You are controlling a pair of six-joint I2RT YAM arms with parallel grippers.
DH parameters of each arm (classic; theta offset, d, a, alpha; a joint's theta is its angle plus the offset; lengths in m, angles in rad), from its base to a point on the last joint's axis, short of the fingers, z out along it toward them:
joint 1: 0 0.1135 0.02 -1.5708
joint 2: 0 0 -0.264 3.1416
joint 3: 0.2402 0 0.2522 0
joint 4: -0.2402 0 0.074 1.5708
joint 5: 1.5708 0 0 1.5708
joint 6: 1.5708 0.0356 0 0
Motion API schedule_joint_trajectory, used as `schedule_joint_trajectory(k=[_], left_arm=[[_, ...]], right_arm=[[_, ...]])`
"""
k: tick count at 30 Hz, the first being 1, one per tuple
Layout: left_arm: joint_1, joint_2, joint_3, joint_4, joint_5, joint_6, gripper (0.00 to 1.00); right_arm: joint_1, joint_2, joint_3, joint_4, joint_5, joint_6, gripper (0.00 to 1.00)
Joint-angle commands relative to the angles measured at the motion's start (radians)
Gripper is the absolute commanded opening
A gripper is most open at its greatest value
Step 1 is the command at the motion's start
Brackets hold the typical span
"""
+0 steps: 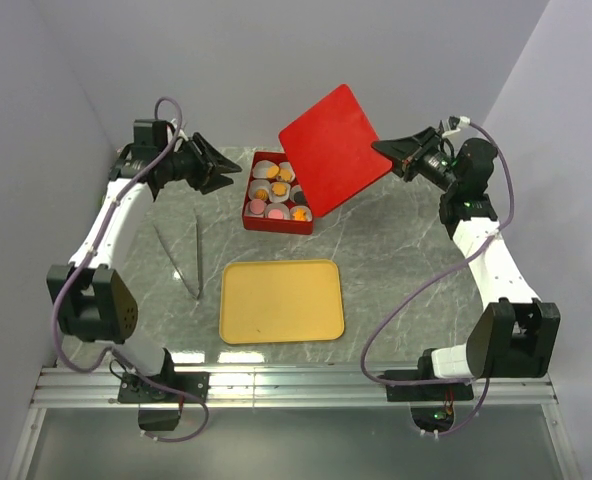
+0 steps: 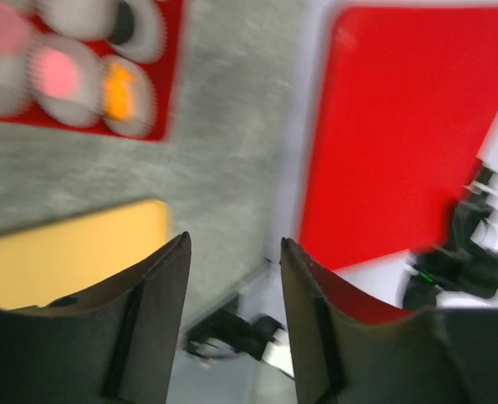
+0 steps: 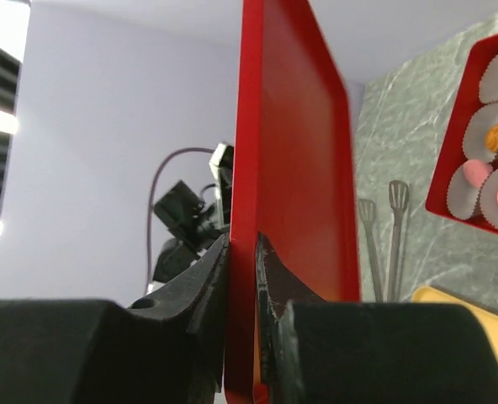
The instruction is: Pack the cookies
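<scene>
Right claw (image 3: pixel 242 242) pinches flat red lid (image 1: pixel 334 148); cookies (image 1: pixel 275 172) in fluted cups (image 3: pixel 463 189).

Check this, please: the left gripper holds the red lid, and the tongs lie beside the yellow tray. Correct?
One mistake: the right gripper holds the red lid, pinching its edge, as the right wrist view shows. The tongs do lie beside the yellow tray.

The left arm (image 1: pixel 111 215) runs up the left side and bends inward at the wrist. The left gripper (image 1: pixel 228 170) points sideways with its fingers parted and nothing between them. The right arm (image 1: pixel 486 250) bends inward likewise, and the right gripper (image 1: pixel 384 150) is pinched on the edge of a red lid (image 1: pixel 331 145) (one finger on each face).
</scene>
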Motion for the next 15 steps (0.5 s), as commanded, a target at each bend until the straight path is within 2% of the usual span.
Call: schedule_joint_trajectory(k=[1,6,9,15], left_arm=[[-0.020,0.073,0.096,-0.135,-0.206,0.165,0.51],[-0.098,0.286,0.232,-0.241,-0.401,0.281,0.48],[-0.130,0.414,0.390,-0.323,-0.515,0.314,0.48],[-0.149,0.598,0.582,-0.385,-0.623,0.349,0.48]], right_arm=[[-0.034,-0.005,-0.039,0.160,-0.006,0.117,0.00],[-0.069,0.009,-0.197,0.425,0.000,0.342,0.00],[-0.084,0.019,-0.248,0.511,0.003,0.416,0.00],[-0.092,0.010,-0.257,0.478,-0.014,0.392,0.00]])
